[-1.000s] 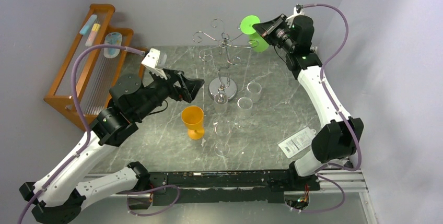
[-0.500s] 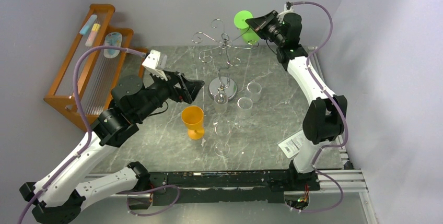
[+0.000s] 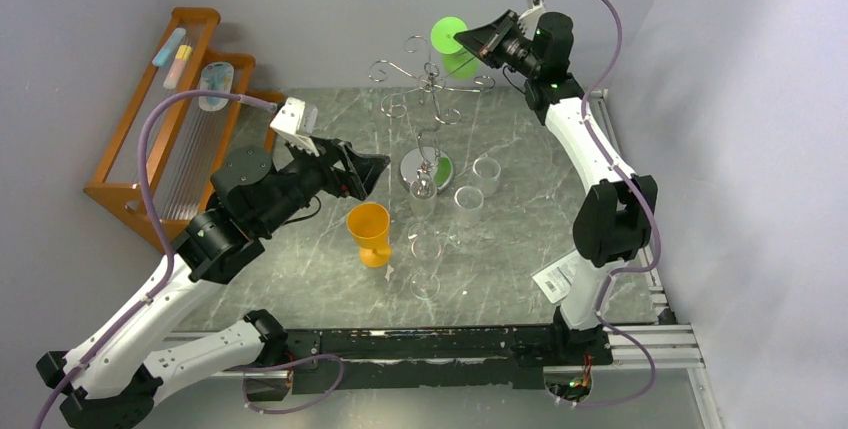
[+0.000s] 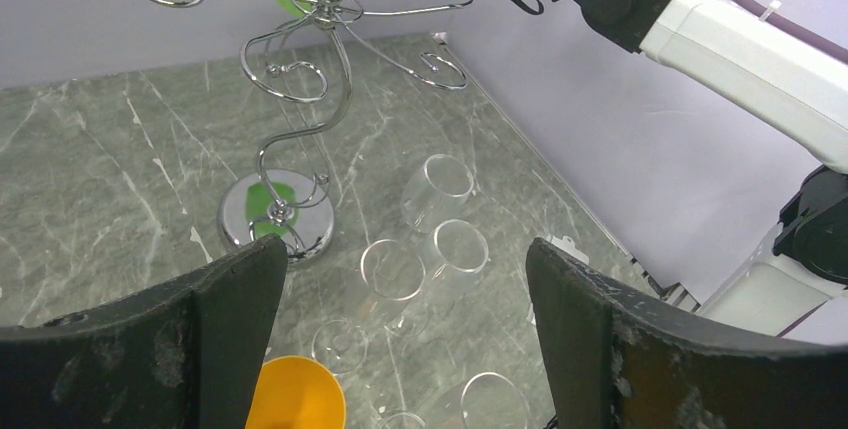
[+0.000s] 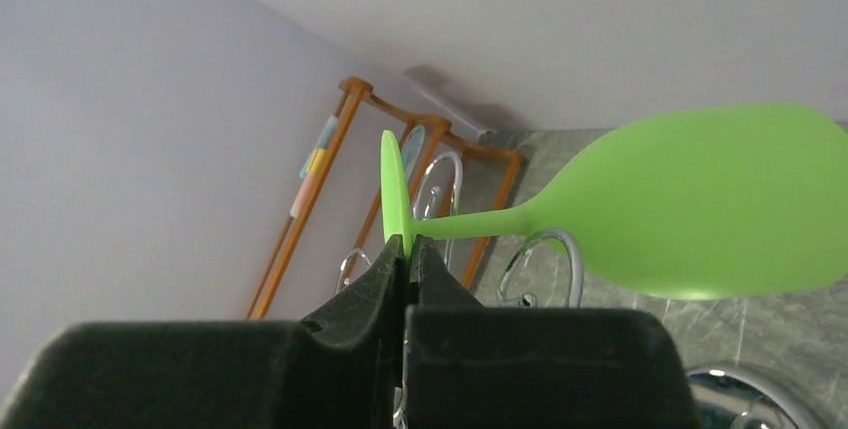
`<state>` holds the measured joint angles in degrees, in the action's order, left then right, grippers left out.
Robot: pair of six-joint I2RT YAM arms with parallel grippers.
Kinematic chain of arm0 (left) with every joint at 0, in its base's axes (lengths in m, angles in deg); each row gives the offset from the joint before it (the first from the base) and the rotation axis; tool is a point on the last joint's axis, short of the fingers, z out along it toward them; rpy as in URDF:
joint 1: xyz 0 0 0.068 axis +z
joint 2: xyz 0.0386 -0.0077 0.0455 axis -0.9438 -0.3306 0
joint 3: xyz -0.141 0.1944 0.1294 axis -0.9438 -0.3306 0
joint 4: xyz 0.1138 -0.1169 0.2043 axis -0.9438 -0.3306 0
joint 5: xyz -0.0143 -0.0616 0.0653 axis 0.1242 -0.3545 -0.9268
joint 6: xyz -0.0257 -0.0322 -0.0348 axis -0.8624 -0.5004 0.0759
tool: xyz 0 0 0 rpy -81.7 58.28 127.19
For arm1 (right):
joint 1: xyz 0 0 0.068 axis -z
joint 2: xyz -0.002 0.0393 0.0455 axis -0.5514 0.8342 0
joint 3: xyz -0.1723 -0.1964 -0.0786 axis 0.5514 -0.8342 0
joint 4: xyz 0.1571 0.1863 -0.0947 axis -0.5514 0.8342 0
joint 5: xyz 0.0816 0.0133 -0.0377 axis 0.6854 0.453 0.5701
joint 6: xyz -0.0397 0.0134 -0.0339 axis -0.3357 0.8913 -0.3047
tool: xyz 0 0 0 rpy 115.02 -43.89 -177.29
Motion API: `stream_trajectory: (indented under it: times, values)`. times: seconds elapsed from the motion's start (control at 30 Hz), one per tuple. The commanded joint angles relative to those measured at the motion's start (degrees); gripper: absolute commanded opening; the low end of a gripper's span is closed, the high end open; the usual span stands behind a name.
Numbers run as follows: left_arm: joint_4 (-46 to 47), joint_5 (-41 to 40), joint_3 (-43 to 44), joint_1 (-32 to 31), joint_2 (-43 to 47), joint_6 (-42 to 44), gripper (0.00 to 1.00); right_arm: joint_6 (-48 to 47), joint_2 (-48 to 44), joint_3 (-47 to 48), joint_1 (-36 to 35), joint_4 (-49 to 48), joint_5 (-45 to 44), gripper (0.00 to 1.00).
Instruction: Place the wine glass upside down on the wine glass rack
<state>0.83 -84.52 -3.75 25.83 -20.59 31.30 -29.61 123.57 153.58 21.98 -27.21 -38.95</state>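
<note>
Between the jaws of your left gripper you see a cluster of clear glasses on the marble table, with 1 orange plastic glass just beside the left jaw. A wooden rack stands well left of them.

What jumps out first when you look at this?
The bright green wine glass, pinched by its foot in the right gripper, up by the top of the shiny wire rack. Next, the orange glass on the table, beside a bunch of clear glasses.
</note>
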Motion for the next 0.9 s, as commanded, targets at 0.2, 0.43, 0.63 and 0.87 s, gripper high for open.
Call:
stream_trajectory:
  times: [0.2,0.43,0.63,0.87]
  values:
    - [-0.9,-2.1,-1.4,-0.4,1.2,0.4,0.92,-1.4,-0.5,-0.1,-0.2,3.7,5.8,0.0]
    - [-0.9,-3.6,-2.1,-0.4,1.7,0.1,0.92,-2.7,-2.8,-0.3,-0.2,7.0,4.2,0.0]
    - [-1.6,-4.8,-2.0,-0.4,2.3,0.0,0.91,-1.0,-5.2,-3.1,0.2,6.4,2.9,0.0]
    - [-1.7,-5.1,-2.2,-0.4,2.6,0.1,0.91,-2.3,-8.6,-5.3,0.6,7.6,-3.4,0.0]
